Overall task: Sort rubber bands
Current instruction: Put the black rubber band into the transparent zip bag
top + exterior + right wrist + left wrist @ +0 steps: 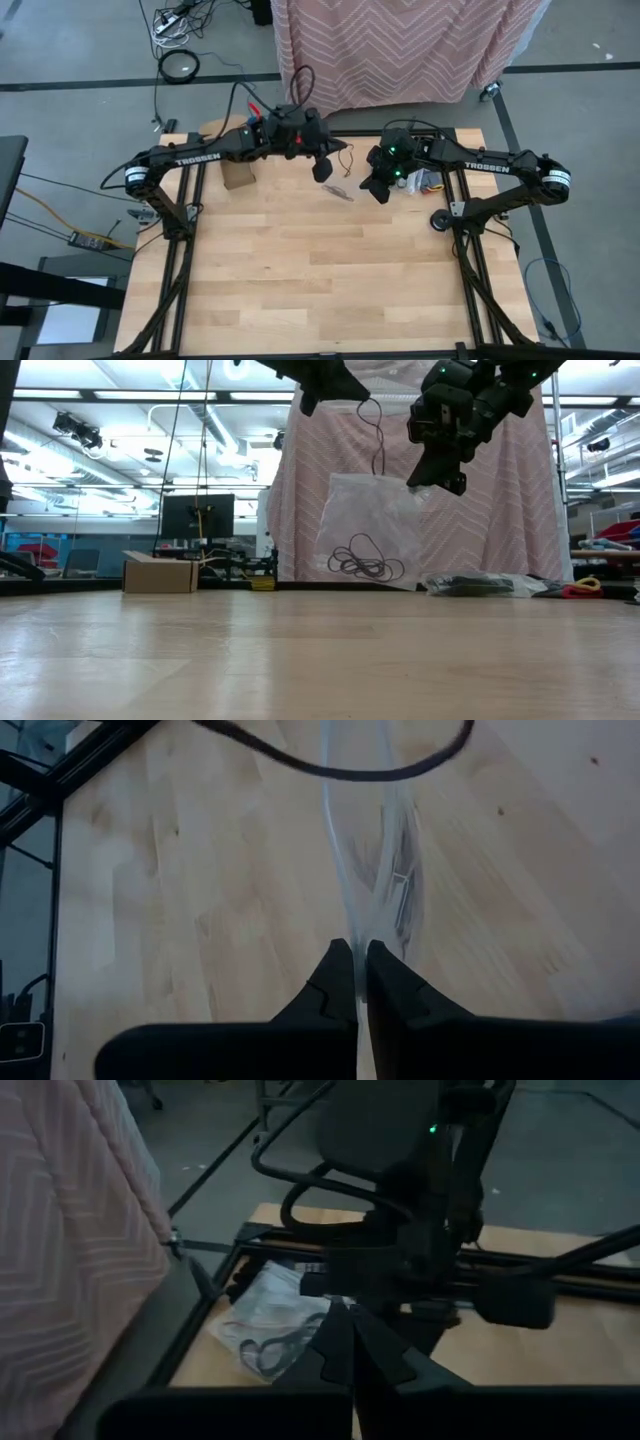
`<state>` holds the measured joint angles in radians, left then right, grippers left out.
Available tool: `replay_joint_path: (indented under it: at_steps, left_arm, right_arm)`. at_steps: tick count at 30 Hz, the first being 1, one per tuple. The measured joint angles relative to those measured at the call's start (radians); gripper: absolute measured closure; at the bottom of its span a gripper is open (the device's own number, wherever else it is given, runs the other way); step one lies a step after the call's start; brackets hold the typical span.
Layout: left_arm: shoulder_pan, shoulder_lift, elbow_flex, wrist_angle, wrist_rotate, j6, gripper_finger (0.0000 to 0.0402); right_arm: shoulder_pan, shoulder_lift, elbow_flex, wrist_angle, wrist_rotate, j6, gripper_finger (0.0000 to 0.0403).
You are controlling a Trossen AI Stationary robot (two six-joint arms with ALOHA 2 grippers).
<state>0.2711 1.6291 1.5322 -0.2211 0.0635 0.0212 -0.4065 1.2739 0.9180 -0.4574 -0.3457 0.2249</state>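
Note:
A clear plastic bag (370, 510) hangs between the two arms over the far middle of the table, with several black rubber bands (365, 565) bunched in its bottom. My right gripper (440, 472) is shut on the bag's top; from above, the bag (342, 192) shows edge-on beside that gripper (378, 188). My left gripper (340, 385) is up high, just left of the bag, shut on a large black rubber band (376, 435) that dangles over the bag's mouth. The same band (330, 767) arcs across the right wrist view. My left gripper pinches the black rubber band at its top end (362, 402), coming nearly level from the left. The loop hangs slack and clear below the fingers, down to the bag's upper edge. My right gripper (360, 955) pinches the clear bag's upper edge (362, 935) between its two fingertips, slanting down from the right. The bag hangs upright below; whether its bottom touches the table, I cannot tell.
A small cardboard box (238, 175) sits at the far left of the table. More clear bags of bands (420, 182) lie by the right arm's base, one with black bands (270, 1335). A pink patterned cloth (400, 50) hangs beyond the far edge. The near half is bare wood (320, 290).

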Motion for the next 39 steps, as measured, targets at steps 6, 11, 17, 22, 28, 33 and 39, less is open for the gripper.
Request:
replay_joint_path:
  at_steps: [6, 11, 17, 22, 28, 33, 39]
  left_arm:
    - [-0.019, 0.000, 0.001, -0.043, -0.064, -0.004, 0.0401]
    - [-0.029, 0.000, 0.001, 0.007, -0.196, -0.025, 0.0401]
    - [-0.029, 0.000, 0.001, 0.091, -0.295, -0.026, 0.0401]
    - [-0.030, 0.000, 0.001, 0.131, -0.354, -0.039, 0.0401]
    - [-0.029, 0.001, 0.001, 0.141, -0.382, -0.109, 0.0401]
    - [-0.032, 0.023, 0.002, 0.205, -0.404, -0.160, 0.0401]
    - [-0.032, 0.067, 0.002, 0.265, -0.414, -0.296, 0.0401]
  right_arm:
    - [-0.002, 0.000, 0.000, 0.013, 0.001, 0.013, 0.0403]
    - [-0.002, 0.000, 0.000, 0.020, 0.117, 0.060, 0.0403]
    - [-0.007, 0.000, 0.000, 0.020, 0.252, 0.095, 0.0403]
    - [-0.007, 0.000, 0.000, 0.007, 0.337, 0.115, 0.0403]
    - [-0.007, 0.000, 0.000, -0.002, 0.355, 0.115, 0.0403]
    - [-0.016, 0.000, 0.000, -0.023, 0.379, 0.112, 0.0403]
    - [-0.047, 0.000, 0.000, -0.012, 0.382, 0.061, 0.0403]
